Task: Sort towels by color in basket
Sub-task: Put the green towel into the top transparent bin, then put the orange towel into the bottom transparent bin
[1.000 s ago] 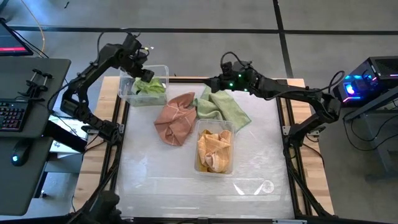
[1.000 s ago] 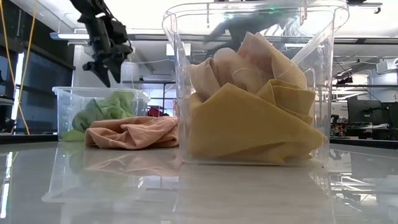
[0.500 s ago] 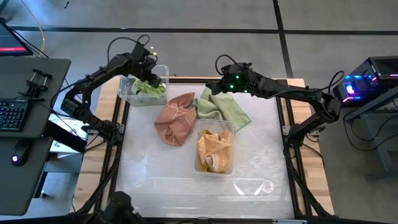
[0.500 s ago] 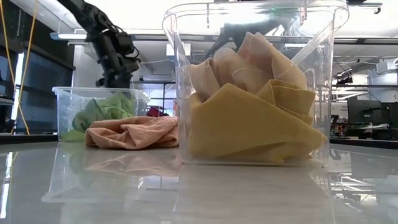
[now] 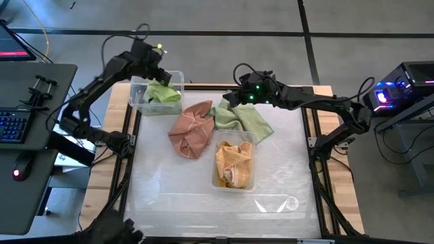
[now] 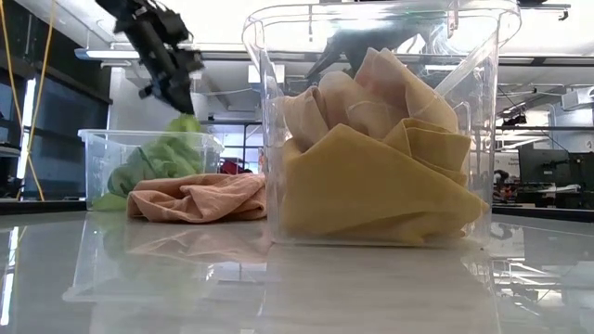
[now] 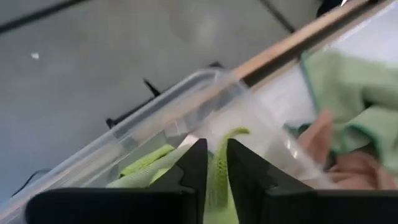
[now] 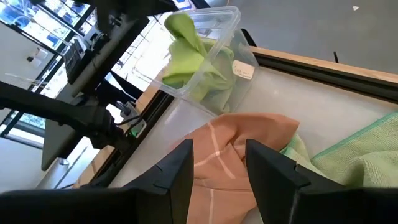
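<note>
My left gripper [image 5: 154, 76] is shut on a lime green towel [image 5: 160, 92] above the clear bin [image 5: 178, 76] at the table's far left. The towel is pulled up into a peak [image 6: 184, 125]. My right gripper [image 5: 234, 97] hovers open at the far middle, over the far edge of a pale sage green towel [image 5: 245, 119] that lies rumpled on the table. Beside it, a salmon pink towel [image 5: 190, 130] lies crumpled on the table. A second clear bin [image 5: 255, 141] holds mustard yellow towels [image 5: 234, 163]. My left gripper pinches a bunched ridge of the lime green towel [image 7: 217, 163] between its two fingers, coming from above and pointing down. The towel hangs below the fingers in a peak [image 8: 185, 34], and its lower part rests in the bin.
A desk with a keyboard [image 5: 13, 125] stands off the table's left side, and equipment with blue lights [image 5: 397, 91] off its right. The table's near half is bare white surface [image 5: 190, 196].
My left gripper has dipped into the far-left bin, shut on the lime green towel and risen again. The towel's top has been drawn up above the bin's rim while its lower part has stayed inside.
</note>
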Motion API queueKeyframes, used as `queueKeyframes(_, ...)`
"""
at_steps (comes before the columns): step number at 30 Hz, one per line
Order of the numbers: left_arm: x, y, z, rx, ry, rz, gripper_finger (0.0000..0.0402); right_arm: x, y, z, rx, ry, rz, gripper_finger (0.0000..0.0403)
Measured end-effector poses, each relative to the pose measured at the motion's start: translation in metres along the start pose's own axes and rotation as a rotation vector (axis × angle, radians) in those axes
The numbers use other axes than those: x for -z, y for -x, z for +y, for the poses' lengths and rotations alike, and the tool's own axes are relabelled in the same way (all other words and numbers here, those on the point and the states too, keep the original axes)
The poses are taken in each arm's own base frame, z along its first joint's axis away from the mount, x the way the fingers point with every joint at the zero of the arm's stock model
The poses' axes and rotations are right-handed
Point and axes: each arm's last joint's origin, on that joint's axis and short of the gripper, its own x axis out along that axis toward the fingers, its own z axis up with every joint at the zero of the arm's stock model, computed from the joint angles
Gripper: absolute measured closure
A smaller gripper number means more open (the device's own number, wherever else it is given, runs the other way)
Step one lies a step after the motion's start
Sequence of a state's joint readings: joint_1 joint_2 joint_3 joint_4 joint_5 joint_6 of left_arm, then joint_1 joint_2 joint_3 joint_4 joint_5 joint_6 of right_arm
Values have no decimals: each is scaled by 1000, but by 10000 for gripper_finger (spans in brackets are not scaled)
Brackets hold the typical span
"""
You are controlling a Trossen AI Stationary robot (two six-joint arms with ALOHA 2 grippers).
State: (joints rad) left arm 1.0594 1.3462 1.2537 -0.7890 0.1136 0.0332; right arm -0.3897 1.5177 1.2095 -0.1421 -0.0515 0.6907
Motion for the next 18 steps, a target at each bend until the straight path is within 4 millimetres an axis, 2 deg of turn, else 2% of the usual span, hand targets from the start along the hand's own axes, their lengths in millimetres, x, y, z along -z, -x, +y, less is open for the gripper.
queueKeyframes(4,2,30,-7,16,-7,-89,313,2,0,1,18,5,-4,263)
queueKeyframes(8,4,42,-12,37,-21,-129,273,3,0,2,37,24,-19,263)
queueKeyframes(13,16,30,-24,141,-34,-71,249,3,0,2,63,25,-40,263)
queueKeyframes(18,35,12,-57,330,-182,0,263,2,0,1,71,34,-46,263)
